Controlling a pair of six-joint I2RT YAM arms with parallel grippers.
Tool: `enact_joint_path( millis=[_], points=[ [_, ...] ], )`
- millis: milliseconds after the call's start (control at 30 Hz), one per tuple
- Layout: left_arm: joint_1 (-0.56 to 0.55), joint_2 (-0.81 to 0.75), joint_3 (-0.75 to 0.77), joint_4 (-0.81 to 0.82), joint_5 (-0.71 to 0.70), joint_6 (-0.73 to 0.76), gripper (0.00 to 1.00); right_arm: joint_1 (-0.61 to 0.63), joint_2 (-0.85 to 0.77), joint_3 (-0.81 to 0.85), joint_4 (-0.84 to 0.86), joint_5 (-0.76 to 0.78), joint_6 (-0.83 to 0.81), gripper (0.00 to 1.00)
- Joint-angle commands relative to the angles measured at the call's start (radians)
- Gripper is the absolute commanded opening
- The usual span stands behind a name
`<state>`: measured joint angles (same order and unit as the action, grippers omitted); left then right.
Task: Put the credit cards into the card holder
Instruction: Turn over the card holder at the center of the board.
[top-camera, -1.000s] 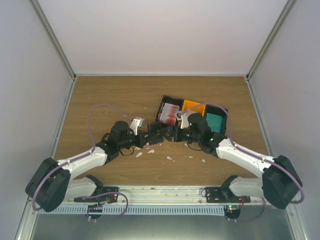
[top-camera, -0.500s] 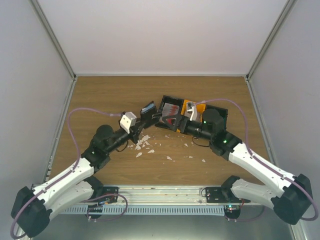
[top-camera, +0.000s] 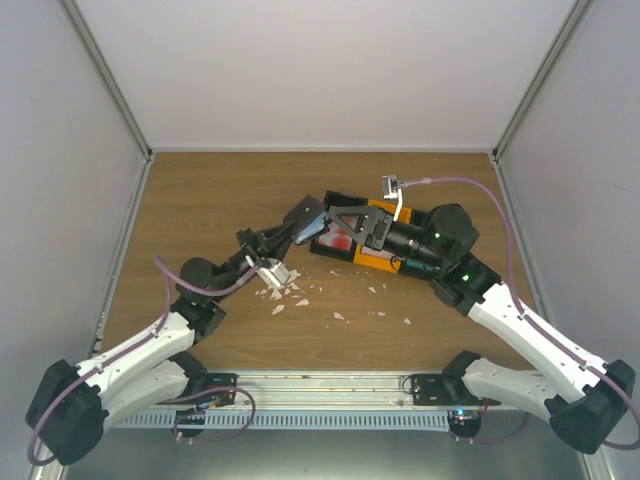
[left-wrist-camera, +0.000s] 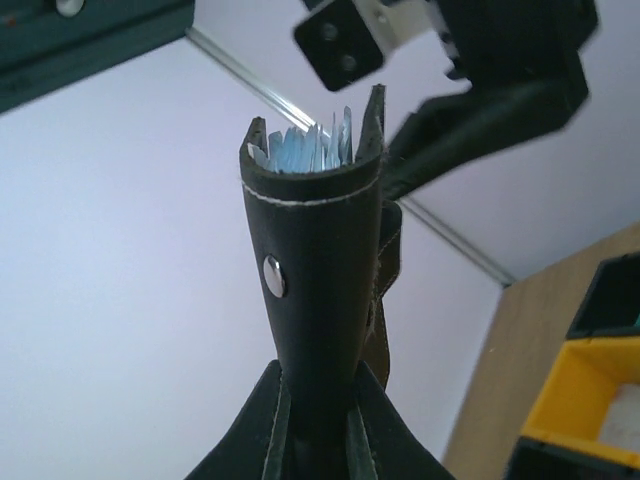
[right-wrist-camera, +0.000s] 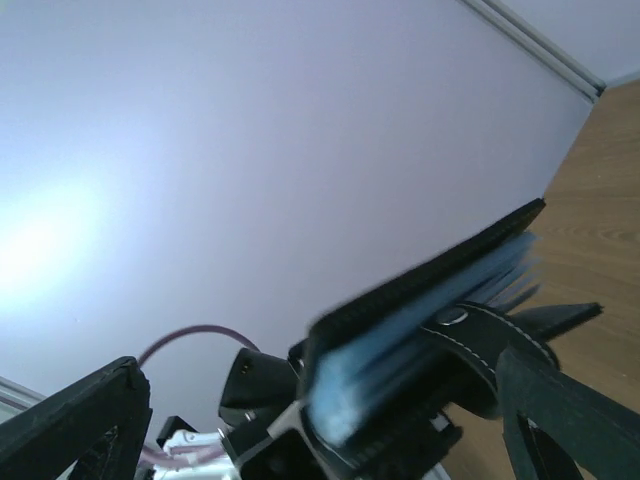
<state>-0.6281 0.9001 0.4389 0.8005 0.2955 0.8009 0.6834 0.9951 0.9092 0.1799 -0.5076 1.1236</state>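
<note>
The card holder (left-wrist-camera: 310, 260) is raised off the bench (top-camera: 200, 200), upright and slightly splayed, with its bluish slots showing at the top. The left tool (top-camera: 283, 237) is closed tight on its lower end. The right tool (top-camera: 335, 225) gapes wide beside it, gripping nothing. Red-and-white credit cards (top-camera: 341, 238) lie in a black tray (top-camera: 335, 198) below, white scraps (top-camera: 285, 290) nearby

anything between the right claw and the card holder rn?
Nothing visible. The right claw is open and points straight at the card holder, which the left claw grips and holds raised. In the right wrist view, the holder and parts of the left claw and arm show between the right fingers.
</note>
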Motion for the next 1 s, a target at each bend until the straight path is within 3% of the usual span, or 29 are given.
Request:
enact_joint_path(
  millis=[0, 100, 300, 433, 567, 700, 833, 967],
  points=[
    [-0.005, 0.026, 0.037, 0.141, 0.061, 0.321, 0.00, -0.004, 0.019, 0.059, -0.068, -0.002, 0.034, 0.95],
    [-0.006, 0.044, 0.075, 0.103, 0.065, 0.436, 0.00, -0.005, 0.027, 0.094, -0.169, 0.040, -0.004, 0.98],
    [-0.005, 0.050, 0.098, 0.136, 0.064, 0.528, 0.00, -0.004, 0.040, 0.146, -0.363, 0.160, -0.087, 0.98],
    [-0.006, 0.076, 0.115, 0.131, 0.051, 0.572, 0.00, -0.005, 0.087, 0.162, -0.365, 0.127, -0.090, 0.94],
    [-0.006, 0.089, 0.122, 0.135, 0.056, 0.589, 0.00, -0.003, 0.140, 0.150, -0.255, 0.008, -0.038, 0.87],
    [-0.006, 0.118, 0.128, 0.135, 0.032, 0.607, 0.00, -0.001, 0.173, 0.147, -0.194, -0.069, 0.011, 0.69],
    [-0.001, 0.132, 0.141, 0.167, -0.027, 0.483, 0.09, -0.001, 0.146, 0.133, -0.200, -0.041, 0.020, 0.39],
    [0.007, 0.122, 0.098, 0.236, -0.030, 0.367, 0.40, -0.002, 0.130, 0.131, -0.195, -0.009, -0.010, 0.16]
  ],
)
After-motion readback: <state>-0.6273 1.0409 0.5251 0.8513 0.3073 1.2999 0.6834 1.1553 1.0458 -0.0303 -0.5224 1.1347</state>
